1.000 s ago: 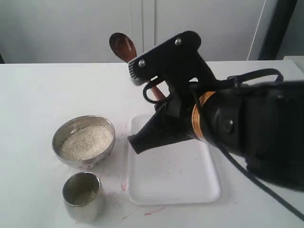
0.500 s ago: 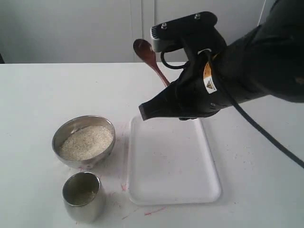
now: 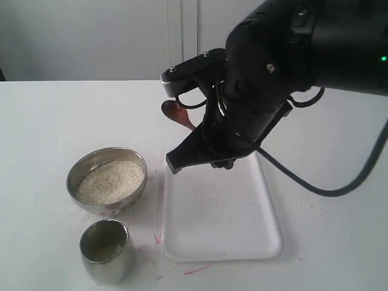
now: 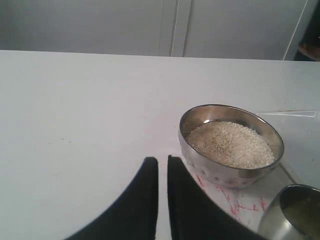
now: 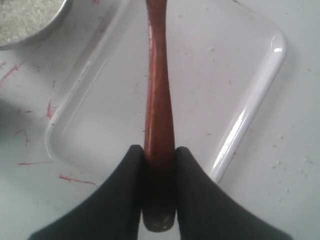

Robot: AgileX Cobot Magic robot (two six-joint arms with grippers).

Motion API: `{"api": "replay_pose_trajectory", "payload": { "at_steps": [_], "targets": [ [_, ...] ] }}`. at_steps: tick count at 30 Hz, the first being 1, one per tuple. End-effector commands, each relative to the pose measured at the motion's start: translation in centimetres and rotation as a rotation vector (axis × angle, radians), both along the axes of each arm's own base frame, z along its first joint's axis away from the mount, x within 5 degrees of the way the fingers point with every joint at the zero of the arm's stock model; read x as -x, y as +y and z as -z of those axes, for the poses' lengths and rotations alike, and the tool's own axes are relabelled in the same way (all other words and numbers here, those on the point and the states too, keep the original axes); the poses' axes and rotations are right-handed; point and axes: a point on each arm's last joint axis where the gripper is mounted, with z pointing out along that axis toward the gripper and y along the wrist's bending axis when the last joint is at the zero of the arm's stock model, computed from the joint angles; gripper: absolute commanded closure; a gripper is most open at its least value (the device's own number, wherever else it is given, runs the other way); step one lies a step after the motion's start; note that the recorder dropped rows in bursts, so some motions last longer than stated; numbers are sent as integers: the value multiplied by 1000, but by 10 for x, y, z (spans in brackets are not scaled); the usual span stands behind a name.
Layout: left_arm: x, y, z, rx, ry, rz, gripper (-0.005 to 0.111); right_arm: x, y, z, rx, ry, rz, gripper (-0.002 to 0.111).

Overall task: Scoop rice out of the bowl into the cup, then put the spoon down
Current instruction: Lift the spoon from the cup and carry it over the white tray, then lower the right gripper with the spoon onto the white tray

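My right gripper (image 5: 159,152) is shut on the thick end of the reddish-brown wooden spoon (image 5: 157,85), held over the white tray. The spoon's scoop (image 3: 176,113) points toward the table's left, just past the tray's far left corner. Left of the tray stands the steel bowl (image 3: 79,171), filled with rice (image 3: 111,180). The steel cup (image 3: 106,250) stands in front of the bowl with a little rice at its bottom. My left gripper (image 4: 161,160) hovers well above the table, jaws nearly together with nothing between them.
A white rectangular tray (image 3: 218,221) lies right of the bowl and cup, under the right arm. Red marks (image 3: 194,268) streak the white table around the tray and bowl. A pale wall stands behind the table.
The right arm has swung down and leftward with the spoon. The scoop has dropped from high and upright to low near the tray's far left corner. Bowl and cup have not moved.
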Motion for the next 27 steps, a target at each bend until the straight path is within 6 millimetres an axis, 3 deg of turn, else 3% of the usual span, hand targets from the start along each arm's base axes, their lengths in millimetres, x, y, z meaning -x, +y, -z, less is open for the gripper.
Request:
{"api": "replay_pose_trajectory", "payload": {
  "at_steps": [1, 12, 27],
  "targets": [
    [1, 0, -2, 12, -11, 3, 92, -8, 0, 7, 61, 56, -17, 108],
    [1, 0, -2, 12, -11, 3, 92, -25, -17, 24, 39, 185, 5, 108],
    [1, 0, -2, 12, -11, 3, 92, -35, -14, 63, 87, 329, -19, 108]
  ]
}}
